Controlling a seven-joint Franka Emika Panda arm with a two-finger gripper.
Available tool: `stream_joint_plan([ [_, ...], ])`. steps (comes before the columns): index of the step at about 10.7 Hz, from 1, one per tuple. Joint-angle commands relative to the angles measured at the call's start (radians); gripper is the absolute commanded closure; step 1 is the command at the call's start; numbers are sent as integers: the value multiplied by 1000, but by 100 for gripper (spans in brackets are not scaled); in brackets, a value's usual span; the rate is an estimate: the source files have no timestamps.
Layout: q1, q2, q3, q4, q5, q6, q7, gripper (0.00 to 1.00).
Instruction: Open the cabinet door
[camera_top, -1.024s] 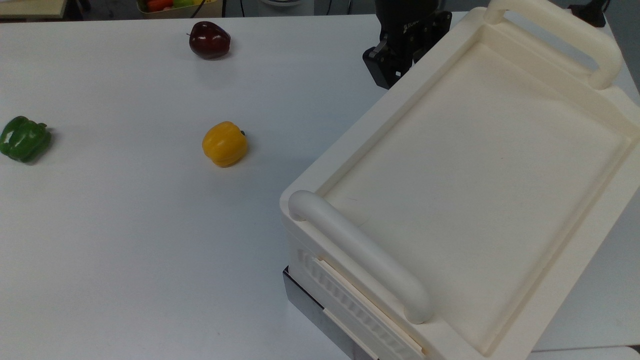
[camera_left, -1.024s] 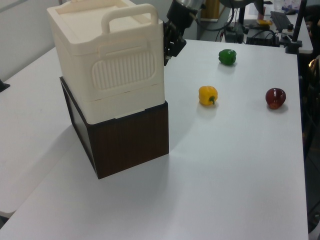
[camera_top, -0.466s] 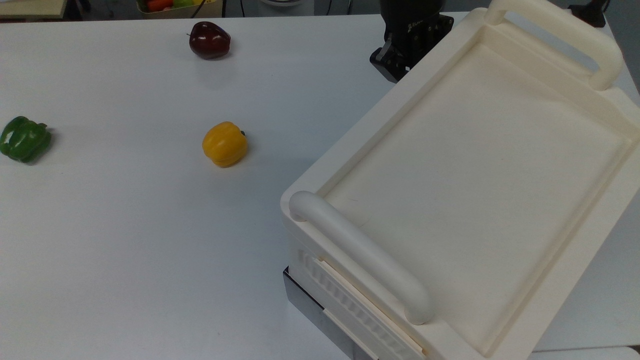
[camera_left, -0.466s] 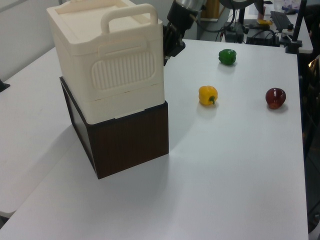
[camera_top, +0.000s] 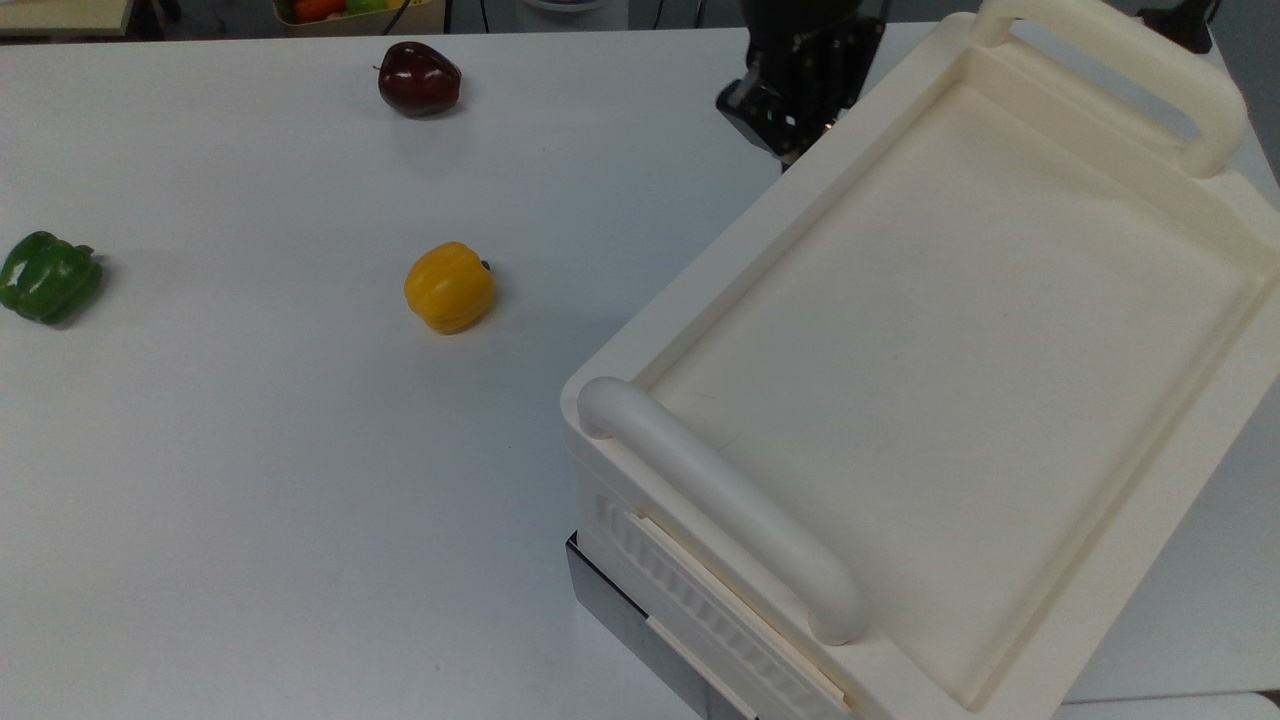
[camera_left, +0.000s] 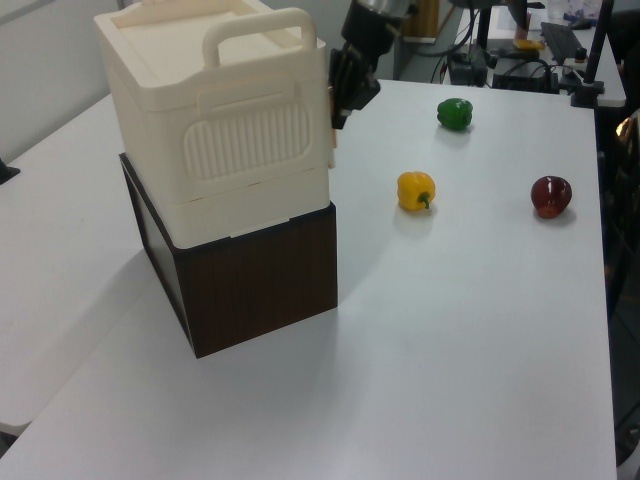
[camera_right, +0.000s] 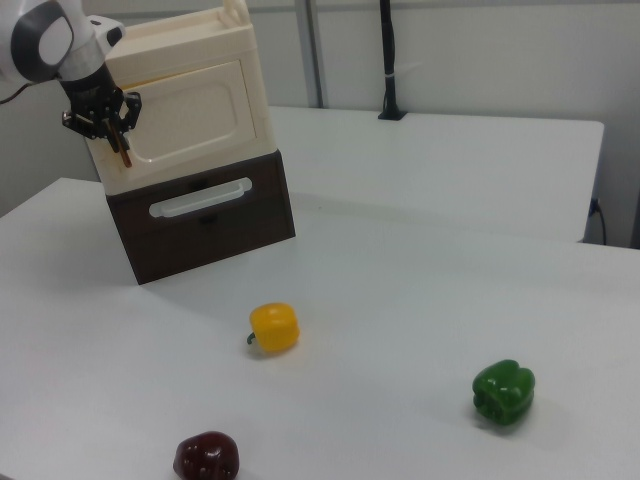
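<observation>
The gripper (camera_right: 108, 128), black and blocky on a white rounded arm, sits at the cabinet's front corner on the right view's left, nearly closed and touching the edge of the cabinet door (camera_right: 195, 122); whether it is gripping cannot be told. The door is a flat, smooth cream panel with a shallow rounded-rectangle recess, spreading from the gripper toward the right view's right. One small copper piece (camera_right: 123, 154) sticks out of the gripper at the door's edge. In the left view a thin tan line shows along the corner right beside the gripper (camera_left: 348, 92). The cabinet (camera_top: 950, 300) is matt cream plastic with a sunken flat top and stands beside the gripper (camera_top: 782, 112). It carries two thick rounded bar handles, one (camera_top: 1120, 60) near the gripper and one (camera_top: 720, 510) at the far end. It also has one ribbed panel (camera_left: 245, 145) on the side away from the gripper. Below the gripper sits one dark wood-grain base (camera_right: 215, 235) with one pale bar pull (camera_right: 200, 197). Well away from the gripper on the smooth white table (camera_right: 450, 280) lie three glossy pieces: one lobed yellow pepper (camera_right: 274, 327), one lobed green pepper (camera_right: 503, 393) and one round dark red apple (camera_right: 206, 457).
</observation>
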Motion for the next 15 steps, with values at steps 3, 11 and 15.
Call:
stream_joint_plan([
  [3, -65, -86, -15, -40, -30, -277, 76, 29],
  [11, -378, -112, 2, -36, -162, -520, 352, 0],
  [15, -462, -112, -9, -40, -160, -511, 391, 0],
])
